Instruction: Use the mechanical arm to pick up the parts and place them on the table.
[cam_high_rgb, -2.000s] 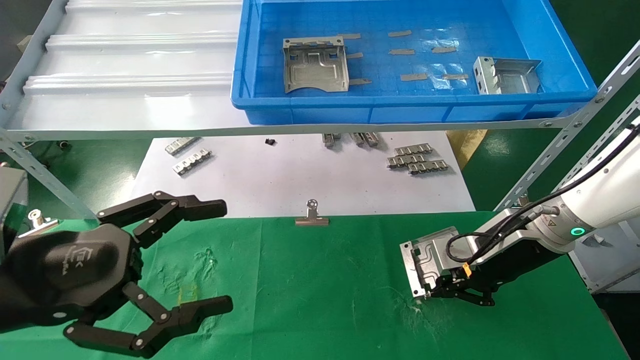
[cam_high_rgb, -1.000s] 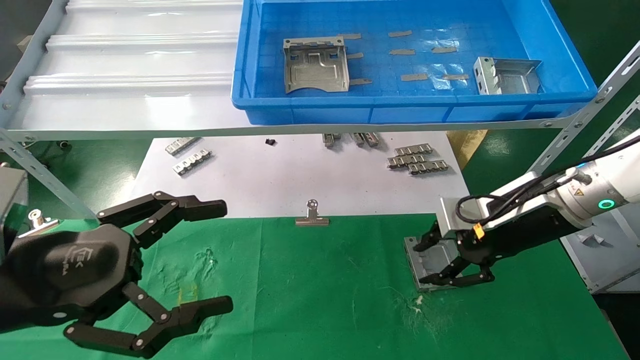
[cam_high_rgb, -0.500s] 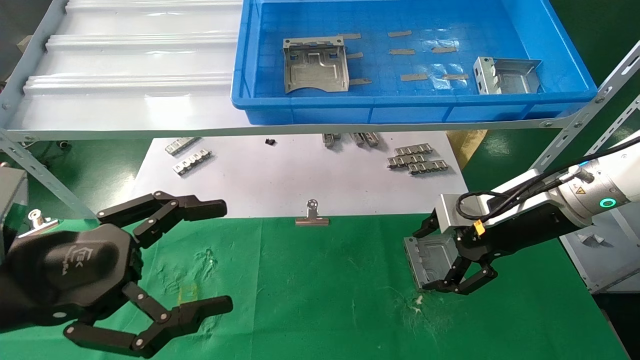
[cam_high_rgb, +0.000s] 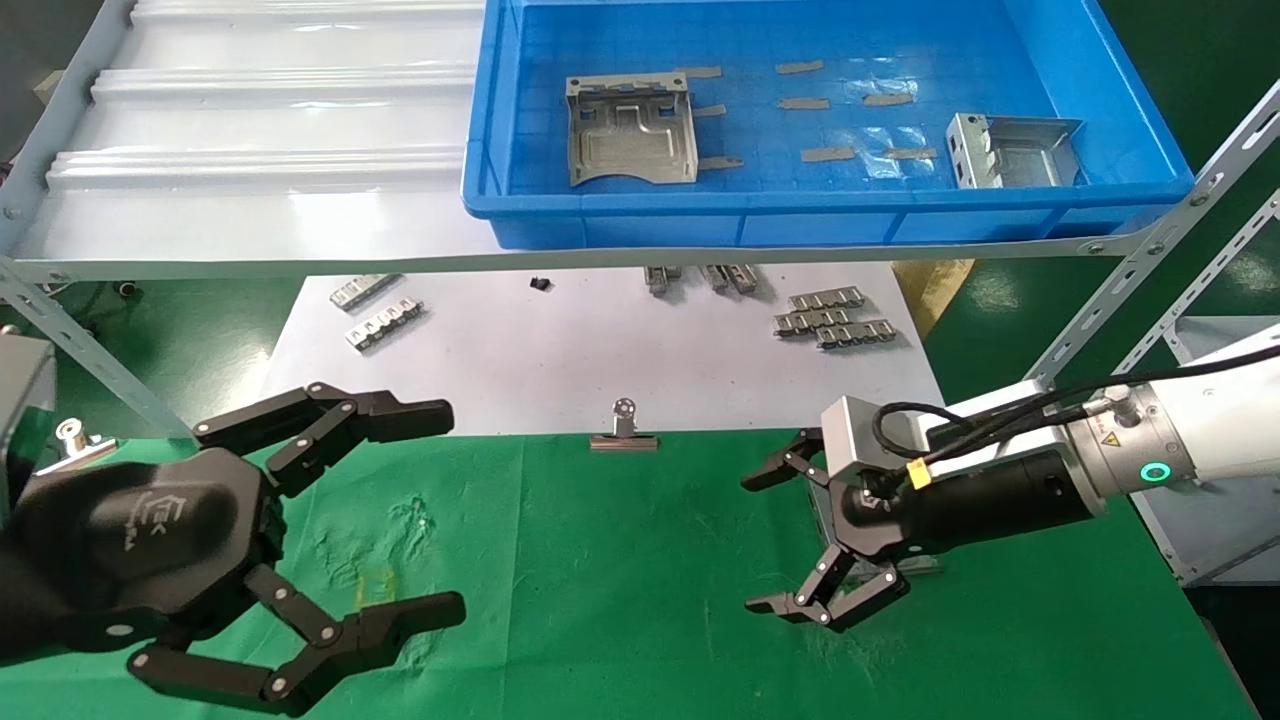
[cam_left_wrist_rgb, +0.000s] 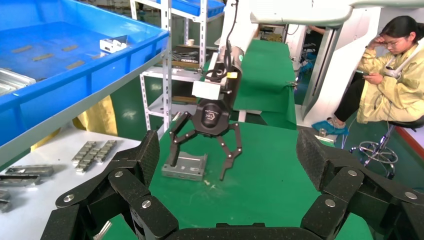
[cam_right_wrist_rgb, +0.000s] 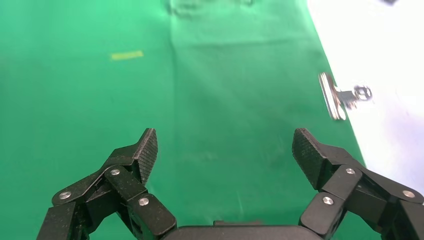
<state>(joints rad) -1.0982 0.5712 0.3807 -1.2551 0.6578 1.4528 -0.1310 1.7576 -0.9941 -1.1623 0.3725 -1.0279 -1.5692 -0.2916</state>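
Note:
My right gripper (cam_high_rgb: 752, 545) is the mechanical arm, with a silver box, an orange-tagged cable and a green ring light. It is open and empty just above the green table (cam_high_rgb: 620, 560). One silver part (cam_left_wrist_rgb: 184, 166) lies flat on the cloth under and beside it. The head view mostly hides this part behind the claw. The right wrist view shows only cloth between my right gripper's (cam_right_wrist_rgb: 225, 145) pads. Two more parts (cam_high_rgb: 630, 130) (cam_high_rgb: 1010, 150) lie in the blue bin (cam_high_rgb: 830, 215). My left gripper (cam_high_rgb: 447, 508) is open and parked at the near left.
The bin sits on a raised shelf with slanted metal struts (cam_high_rgb: 1150, 250) at the right. Below it lies a white sheet (cam_high_rgb: 600, 350) with slotted metal strips (cam_high_rgb: 835, 318) (cam_high_rgb: 383, 325). A binder clip (cam_high_rgb: 624, 432) sits at the cloth's far edge.
My right gripper set the part down on the cloth, opened, let it go, then lifted, tilted partway up and shifted left. My left arm has not moved.

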